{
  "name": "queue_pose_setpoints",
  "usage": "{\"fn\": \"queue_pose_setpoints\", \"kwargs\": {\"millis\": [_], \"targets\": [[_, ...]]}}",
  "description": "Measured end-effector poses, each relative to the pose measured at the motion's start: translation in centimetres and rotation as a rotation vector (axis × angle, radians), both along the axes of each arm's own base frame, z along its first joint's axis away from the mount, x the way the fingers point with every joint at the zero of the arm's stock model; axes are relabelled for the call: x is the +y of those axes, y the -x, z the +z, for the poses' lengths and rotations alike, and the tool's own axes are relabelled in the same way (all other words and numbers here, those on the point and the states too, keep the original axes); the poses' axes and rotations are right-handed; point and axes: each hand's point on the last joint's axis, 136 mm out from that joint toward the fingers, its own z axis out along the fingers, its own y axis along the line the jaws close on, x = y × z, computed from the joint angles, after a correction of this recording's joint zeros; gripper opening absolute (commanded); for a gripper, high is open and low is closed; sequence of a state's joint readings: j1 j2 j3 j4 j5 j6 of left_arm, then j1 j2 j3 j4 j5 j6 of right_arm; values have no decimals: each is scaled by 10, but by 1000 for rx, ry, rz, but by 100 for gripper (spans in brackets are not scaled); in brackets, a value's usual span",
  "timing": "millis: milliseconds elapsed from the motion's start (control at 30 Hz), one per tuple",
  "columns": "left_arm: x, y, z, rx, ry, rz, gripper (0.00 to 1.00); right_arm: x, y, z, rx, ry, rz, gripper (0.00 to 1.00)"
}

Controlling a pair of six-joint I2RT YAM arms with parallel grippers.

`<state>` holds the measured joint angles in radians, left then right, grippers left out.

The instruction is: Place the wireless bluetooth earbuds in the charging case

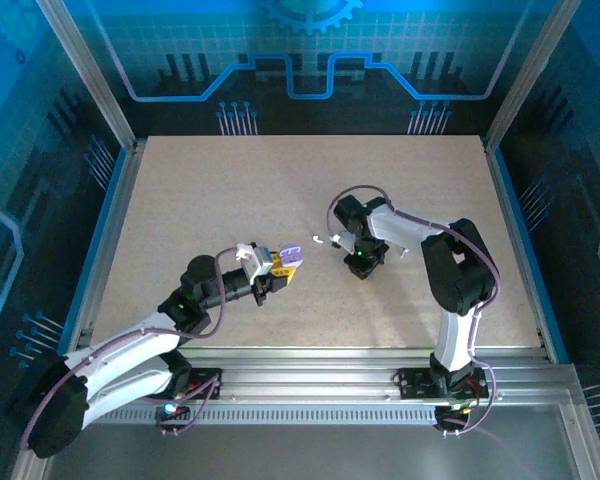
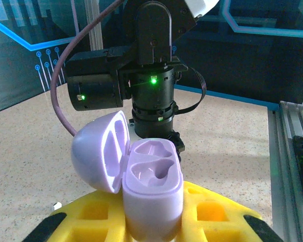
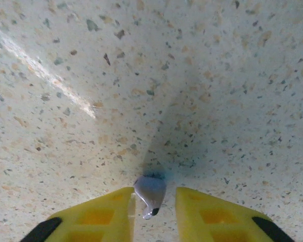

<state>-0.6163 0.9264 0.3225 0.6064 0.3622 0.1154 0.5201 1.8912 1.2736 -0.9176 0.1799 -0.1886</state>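
Observation:
A lavender charging case (image 2: 154,171) stands upright between the yellow fingers of my left gripper (image 2: 151,212), which is shut on its body. Its lid (image 2: 98,151) hangs open to the left and both sockets are empty. From above, the case (image 1: 292,258) is at the tip of my left gripper (image 1: 283,265). My right gripper (image 3: 154,194) points down at the table, its jaws narrowly open around one earbud (image 3: 150,189). This earbud touches the left finger (image 3: 118,212) and stands clear of the right finger (image 3: 202,214). A second earbud (image 1: 317,239) lies on the table between the two grippers.
The speckled tabletop (image 1: 210,200) is fenced by metal rails and blue panels. My right arm's wrist (image 2: 151,85) stands close behind the case in the left wrist view. A small white piece (image 2: 56,205) lies on the table between my two grippers.

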Motion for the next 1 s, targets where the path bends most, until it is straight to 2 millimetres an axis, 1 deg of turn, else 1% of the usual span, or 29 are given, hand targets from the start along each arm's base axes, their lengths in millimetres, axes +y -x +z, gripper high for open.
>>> {"fn": "queue_pose_setpoints", "kwargs": {"millis": [267, 533, 667, 767, 1000], "targets": [[0, 0, -1, 3, -2, 0, 12, -3, 2, -1, 9, 5, -11, 35], [0, 0, -1, 2, -2, 0, 12, -2, 2, -1, 13, -1, -12, 35], [0, 0, -1, -2, -5, 0, 12, -3, 3, -6, 27, 7, -17, 35], [0, 0, -1, -10, -9, -1, 12, -5, 4, -9, 34, 12, -21, 34], [0, 0, -1, -11, -10, -1, 12, -5, 4, -11, 39, 15, -27, 27]]}}
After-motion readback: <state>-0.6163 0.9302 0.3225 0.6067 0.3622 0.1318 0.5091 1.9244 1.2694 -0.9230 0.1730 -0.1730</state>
